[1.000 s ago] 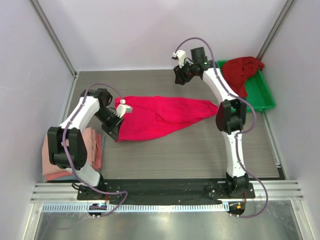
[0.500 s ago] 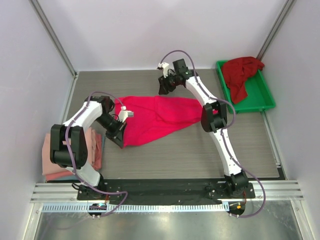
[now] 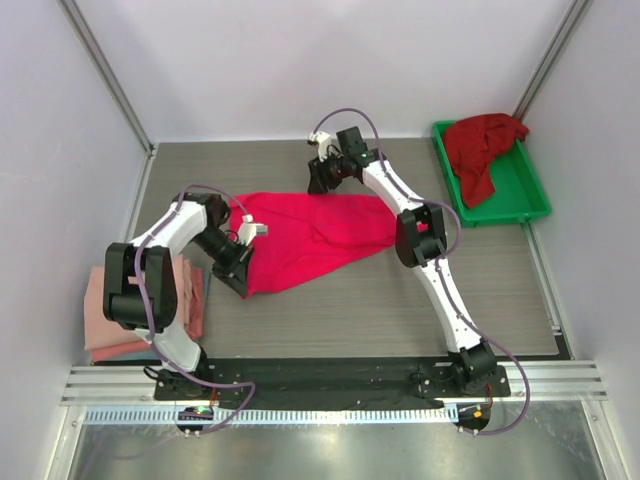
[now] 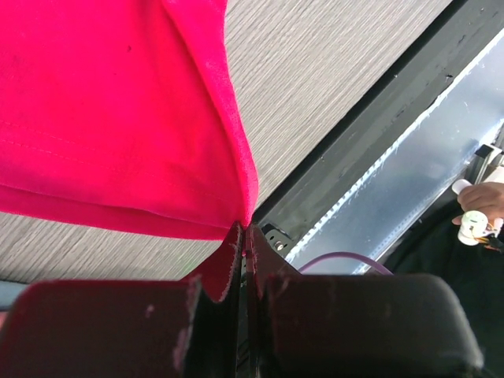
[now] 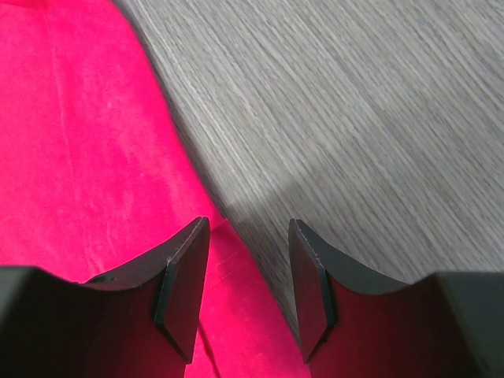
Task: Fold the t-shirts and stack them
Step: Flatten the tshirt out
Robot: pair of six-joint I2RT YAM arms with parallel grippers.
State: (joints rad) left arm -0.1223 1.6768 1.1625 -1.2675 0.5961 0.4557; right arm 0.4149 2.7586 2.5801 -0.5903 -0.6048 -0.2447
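A bright pinkish-red t-shirt (image 3: pixel 315 232) lies spread across the middle of the table. My left gripper (image 3: pixel 240 278) is shut on its near-left corner; the left wrist view shows the cloth (image 4: pixel 118 118) pinched between the closed fingers. My right gripper (image 3: pixel 317 180) is open above the shirt's far edge, its fingers straddling the hem (image 5: pixel 236 260). A darker crimson t-shirt (image 3: pixel 482 147) lies crumpled in the green tray (image 3: pixel 530 195). Pale salmon-pink folded shirts (image 3: pixel 100 320) are stacked at the left edge.
The green tray stands at the back right corner. The black base rail (image 3: pixel 330 375) runs along the near edge. White walls close in the table on three sides.
My right gripper has swung left from near the tray to the shirt's far edge. The left gripper has pulled its corner slightly nearer, and the shirt's right end is now partly hidden under the right arm.
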